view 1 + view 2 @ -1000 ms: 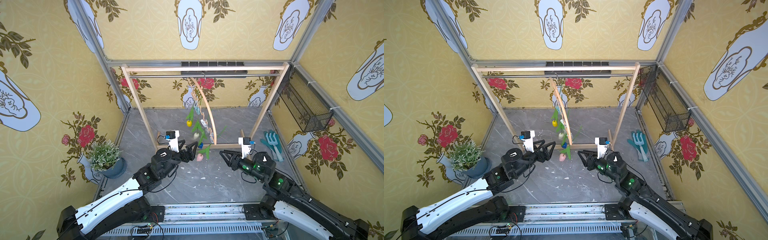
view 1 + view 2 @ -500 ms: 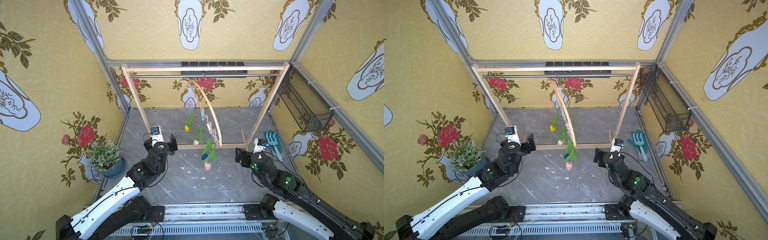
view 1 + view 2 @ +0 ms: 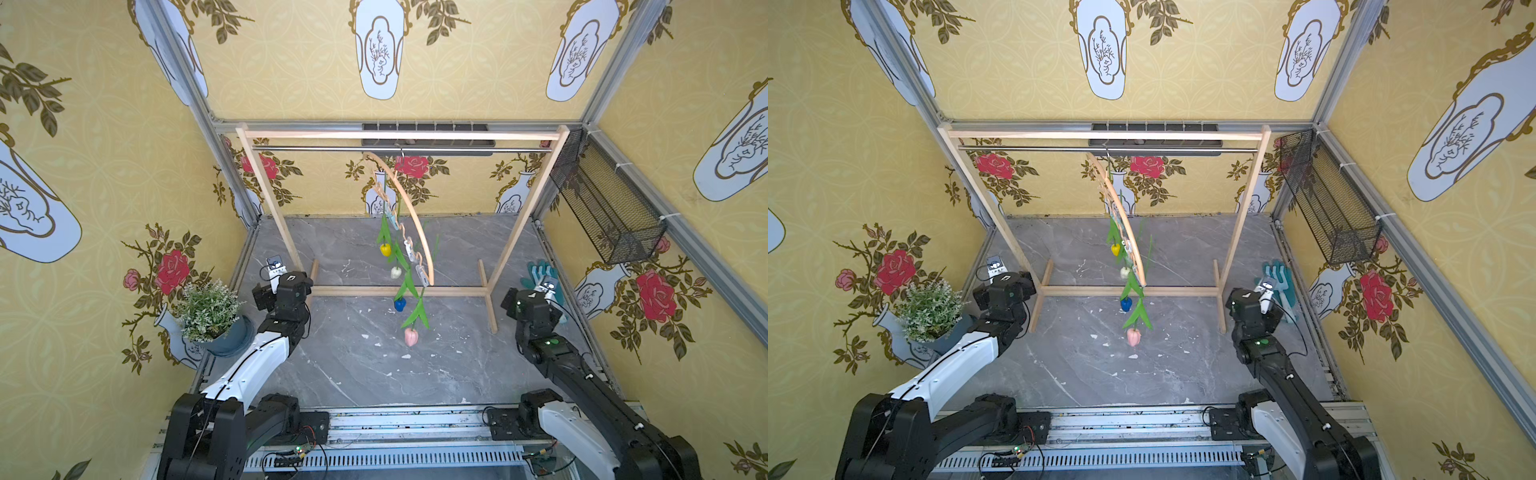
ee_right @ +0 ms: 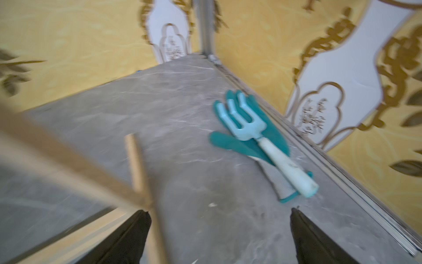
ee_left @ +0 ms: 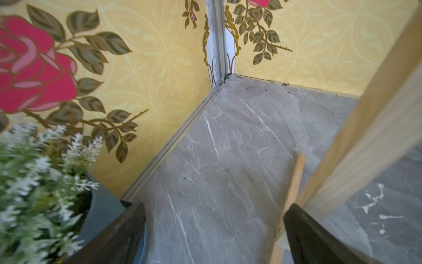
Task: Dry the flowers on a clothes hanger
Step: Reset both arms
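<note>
marble floor (image 3: 353, 374) below arched clothes hanger (image 3: 415, 216), 4 flowers (image 3: 400, 304) hanging head-down.

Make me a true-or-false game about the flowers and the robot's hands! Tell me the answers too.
1. The clothes hanger hangs from the metal rail of the wooden rack. True.
2. The pink tulip points its head up. False: it hangs head down from the hanger.
3. The left gripper holds a flower. False: it is open and empty, beside the potted plant.
4. A hand rake lies on a teal glove. True.
5. The right gripper is shut. False: it is open and holds nothing.
</note>
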Tool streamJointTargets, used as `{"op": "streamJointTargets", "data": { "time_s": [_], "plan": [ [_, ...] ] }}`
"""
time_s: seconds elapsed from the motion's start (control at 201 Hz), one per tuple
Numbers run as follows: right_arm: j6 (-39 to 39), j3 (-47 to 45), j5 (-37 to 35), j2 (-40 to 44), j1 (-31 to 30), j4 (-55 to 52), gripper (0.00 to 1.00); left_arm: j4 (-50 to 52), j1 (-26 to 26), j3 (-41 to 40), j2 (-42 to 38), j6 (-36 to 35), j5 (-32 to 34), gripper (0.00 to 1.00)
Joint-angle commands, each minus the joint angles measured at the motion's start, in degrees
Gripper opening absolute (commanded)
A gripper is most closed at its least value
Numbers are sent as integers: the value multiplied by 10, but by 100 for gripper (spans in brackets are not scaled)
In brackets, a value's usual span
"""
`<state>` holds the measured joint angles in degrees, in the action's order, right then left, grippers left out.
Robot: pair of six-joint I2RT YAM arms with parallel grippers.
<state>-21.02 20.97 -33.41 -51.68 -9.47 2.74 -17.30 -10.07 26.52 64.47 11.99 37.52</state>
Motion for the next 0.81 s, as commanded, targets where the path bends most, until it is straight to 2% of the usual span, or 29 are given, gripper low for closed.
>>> {"op": "streamJointTargets", "data": {
  "time_s": [0.0, 0.129, 0.249, 0.354, 0.388, 0.428, 0.493, 0.543, 0.578, 0.632, 0.692, 0.742, 0.807],
  "plan": [
    [-12, -23, 48, -39, 86, 95, 97, -166, 9, -45, 16, -27, -34, 100],
    [22, -64, 35, -107, 122, 227, 98, -236, 11, -75, 39, -20, -57, 100],
    [69, -76, 100, -178, 124, 362, 97, -331, 12, -90, 90, -41, -37, 100],
    [113, -66, 190, -242, 127, 438, 98, -317, 7, -91, 38, -65, -22, 100],
    [115, -56, 212, -264, 132, 431, 97, -285, 10, -85, 14, -80, -15, 100],
    [131, -59, 225, -287, 133, 470, 98, -243, 15, -75, -7, -100, -7, 100],
    [128, -53, 248, -280, 136, 440, 98, -209, 30, -78, -22, -120, -19, 100],
    [131, -73, 273, -280, 145, 485, 98, -218, 42, -90, -21, -116, -25, 100],
    [138, -92, 291, -280, 145, 512, 97, -177, 46, -82, -26, -97, -32, 100],
    [151, -132, 269, -317, 140, 635, 98, -154, 56, -85, -21, -94, -83, 100],
    [136, -113, 266, -290, 137, 543, 97, -227, 55, -119, 14, -85, -63, 100],
    [146, -125, 268, -308, 139, 605, 97, -297, 46, -140, 44, -84, -22, 100],
    [140, -119, 262, -294, 135, 565, 97, -333, 44, -138, 77, -104, -49, 99]
  ]
}}
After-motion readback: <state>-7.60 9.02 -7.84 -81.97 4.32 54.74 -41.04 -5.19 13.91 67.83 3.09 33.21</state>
